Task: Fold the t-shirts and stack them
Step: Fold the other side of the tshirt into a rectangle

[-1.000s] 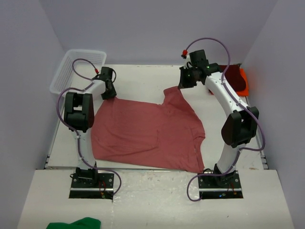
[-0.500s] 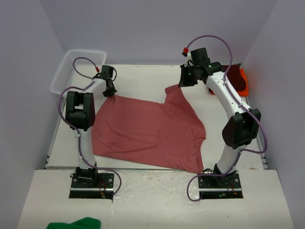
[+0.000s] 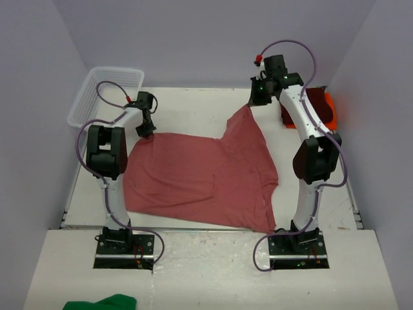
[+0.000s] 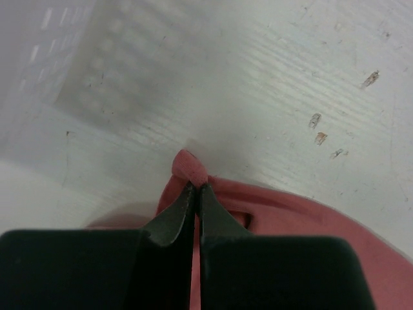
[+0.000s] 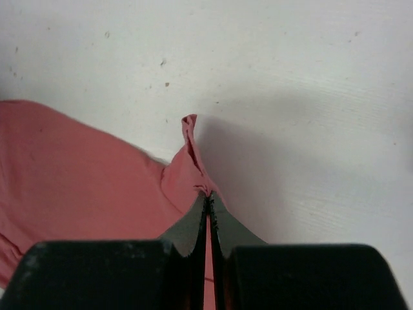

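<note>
Two arms are gripping one shirt. We are seeing the faded brick-red cotton short-sleeved t-shirt (image 3: 200, 177) lying spread across the middle of the white table (image 3: 193, 103), mostly flat.

The left gripper (image 3: 148, 131) is pinching the shirt's corner at about 10 o'clock. In the left wrist view its black fingers (image 4: 171, 223) are pressing together, with a small nub of rose cloth poking out past the tips.

The right gripper (image 3: 253, 103) is clamping a point of fabric at about 1 o'clock. The cloth under it is rising off the table in a taut peak. In the right wrist view its fingers (image 5: 187, 226) are squeezing shut on a thin twist of the same cloth.

At 2 o'clock a dark maroon folded shirt (image 3: 317, 100) is sitting on a bright orange shirt (image 3: 331, 111), near the right arm.

At 11 o'clock the white plastic mesh basket (image 3: 90, 97) is standing at the table's corner, apart from the rose shirt.
</note>
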Tool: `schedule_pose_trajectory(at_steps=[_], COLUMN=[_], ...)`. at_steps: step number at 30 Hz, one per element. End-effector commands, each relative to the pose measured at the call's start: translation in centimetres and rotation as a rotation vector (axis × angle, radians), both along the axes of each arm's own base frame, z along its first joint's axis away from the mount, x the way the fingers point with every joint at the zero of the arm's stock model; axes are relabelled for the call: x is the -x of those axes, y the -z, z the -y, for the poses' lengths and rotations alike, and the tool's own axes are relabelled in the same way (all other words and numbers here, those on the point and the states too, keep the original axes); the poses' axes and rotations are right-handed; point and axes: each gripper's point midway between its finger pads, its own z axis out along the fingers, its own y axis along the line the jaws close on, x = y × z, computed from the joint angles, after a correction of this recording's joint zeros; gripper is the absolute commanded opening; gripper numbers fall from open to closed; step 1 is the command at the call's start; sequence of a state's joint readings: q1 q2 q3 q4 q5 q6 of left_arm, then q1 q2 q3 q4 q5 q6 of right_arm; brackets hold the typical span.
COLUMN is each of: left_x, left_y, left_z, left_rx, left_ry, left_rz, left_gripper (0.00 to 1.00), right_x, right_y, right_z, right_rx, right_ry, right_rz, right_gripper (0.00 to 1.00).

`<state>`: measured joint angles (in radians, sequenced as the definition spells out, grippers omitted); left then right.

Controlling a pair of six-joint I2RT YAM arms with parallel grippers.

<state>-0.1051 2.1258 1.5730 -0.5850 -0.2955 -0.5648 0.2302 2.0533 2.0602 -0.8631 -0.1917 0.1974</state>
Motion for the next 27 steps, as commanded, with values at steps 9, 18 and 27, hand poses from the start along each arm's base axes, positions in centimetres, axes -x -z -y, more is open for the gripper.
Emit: schedule_pose_trajectory(at_steps=[9,18,27], left_x=[1.1,-0.8,-2.6], left_y=[-3.4,-6.5,-9.1], left_z=[-1.7,-1.5,-2.0], left_rx=[-0.099,-0.122,-0.168], left_ry=[-0.079,-0.051,-0.025], left_rz=[0.031,0.113,0.169], left_gripper=[0.0,0.0,0.0], right_x=[-3.4,-4.9,-5.4], right_y=[-3.7,-4.3,-3.7], right_z=[5.4,7.4,8.2], right_rx=[0.028,0.033,0.038], right_ry=[0.106,0.118,0.119], right_rz=[0.103,0.124,0.121], right_gripper=[0.0,0.0,0.0])
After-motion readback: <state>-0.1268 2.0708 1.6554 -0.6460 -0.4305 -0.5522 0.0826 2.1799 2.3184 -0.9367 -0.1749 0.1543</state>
